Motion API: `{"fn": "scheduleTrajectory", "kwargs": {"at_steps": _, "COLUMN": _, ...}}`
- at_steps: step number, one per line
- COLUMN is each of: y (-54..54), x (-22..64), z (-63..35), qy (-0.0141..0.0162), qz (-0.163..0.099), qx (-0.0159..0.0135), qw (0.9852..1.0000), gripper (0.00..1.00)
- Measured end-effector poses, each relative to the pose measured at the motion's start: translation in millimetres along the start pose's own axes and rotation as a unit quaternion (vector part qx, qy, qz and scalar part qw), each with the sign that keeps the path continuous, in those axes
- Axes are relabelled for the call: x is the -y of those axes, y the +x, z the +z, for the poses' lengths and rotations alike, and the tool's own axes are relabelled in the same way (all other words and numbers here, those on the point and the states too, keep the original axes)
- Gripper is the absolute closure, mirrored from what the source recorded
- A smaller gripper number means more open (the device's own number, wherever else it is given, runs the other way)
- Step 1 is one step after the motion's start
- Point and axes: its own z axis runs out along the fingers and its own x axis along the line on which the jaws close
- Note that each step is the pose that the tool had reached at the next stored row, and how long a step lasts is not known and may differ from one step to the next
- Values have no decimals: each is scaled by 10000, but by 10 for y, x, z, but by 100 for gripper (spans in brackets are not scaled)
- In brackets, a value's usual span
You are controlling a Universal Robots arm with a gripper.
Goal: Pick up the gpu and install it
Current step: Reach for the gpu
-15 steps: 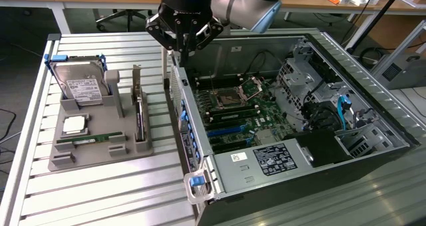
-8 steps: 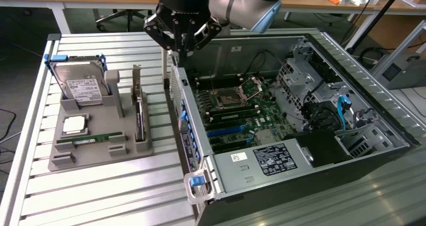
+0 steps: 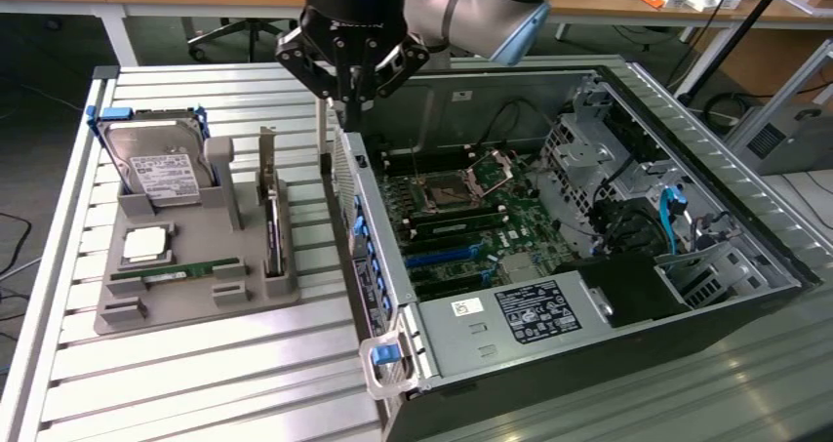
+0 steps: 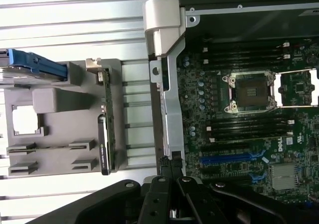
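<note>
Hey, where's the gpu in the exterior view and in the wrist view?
Exterior view: the gpu stands on edge in the grey holder, at its side nearest the computer case.
Wrist view: the gpu stands along the holder's edge nearest the case.
Shared landmark: the motherboard's CPU socket.

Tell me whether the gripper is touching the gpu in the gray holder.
Apart. The exterior view shows the gripper above the computer case side wall, with bare table slats between it and the gpu standing on edge in the gray holder.
</note>
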Motion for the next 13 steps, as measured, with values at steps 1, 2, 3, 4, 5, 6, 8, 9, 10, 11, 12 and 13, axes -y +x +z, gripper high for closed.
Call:
{"fn": "scheduleTrajectory", "kwargs": {"at_steps": 1, "y": 3, "x": 0, "z": 0, "qy": 0, "qz": 0, "qx": 0, "qw": 10000, "gripper": 89}}
{"fn": "scheduleTrajectory", "kwargs": {"at_steps": 2, "y": 6, "x": 0, "z": 0, "qy": 0, "qz": 0, "qx": 0, "qw": 10000, "gripper": 89}}
{"fn": "scheduleTrajectory", "kwargs": {"at_steps": 3, "y": 9, "x": 1, "z": 0, "qy": 1, "qz": 0, "qx": 0, "qw": 10000, "gripper": 89}}
{"fn": "scheduleTrajectory", "kwargs": {"at_steps": 4, "y": 13, "x": 1, "z": 0, "qy": 1, "qz": 0, "qx": 0, "qw": 10000, "gripper": 89}}
{"fn": "scheduleTrajectory", "kwargs": {"at_steps": 5, "y": 16, "x": 1, "z": 0, "qy": 1, "qz": 0, "qx": 0, "qw": 10000, "gripper": 89}}
{"fn": "scheduleTrajectory", "kwargs": {"at_steps": 6, "y": 18, "x": 1, "z": -1, "qy": 2, "qz": 0, "qx": 0, "qw": 10000, "gripper": 89}}
{"fn": "scheduleTrajectory", "kwargs": {"at_steps": 8, "y": 24, "x": 2, "z": 0, "qy": 2, "qz": 0, "qx": 0, "qw": 10000, "gripper": 89}}
{"fn": "scheduleTrajectory", "kwargs": {"at_steps": 9, "y": 26, "x": 2, "z": -1, "qy": 3, "qz": 0, "qx": 0, "qw": 10000, "gripper": 89}}
{"fn": "scheduleTrajectory", "kwargs": {"at_steps": 10, "y": 29, "x": 2, "z": -1, "qy": 3, "qz": 0, "qx": 0, "qw": 10000, "gripper": 89}}
{"fn": "scheduleTrajectory", "kwargs": {"at_steps": 11, "y": 32, "x": 2, "z": -1, "qy": 3, "qz": 0, "qx": 0, "qw": 10000, "gripper": 89}}
{"fn": "scheduleTrajectory", "kwargs": {"at_steps": 12, "y": 36, "x": 3, "z": -1, "qy": 3, "qz": 0, "qx": 0, "qw": 10000, "gripper": 89}}
{"fn": "scheduleTrajectory", "kwargs": {"at_steps": 13, "y": 40, "x": 3, "z": -1, "qy": 4, "qz": 0, "qx": 0, "qw": 10000, "gripper": 89}}
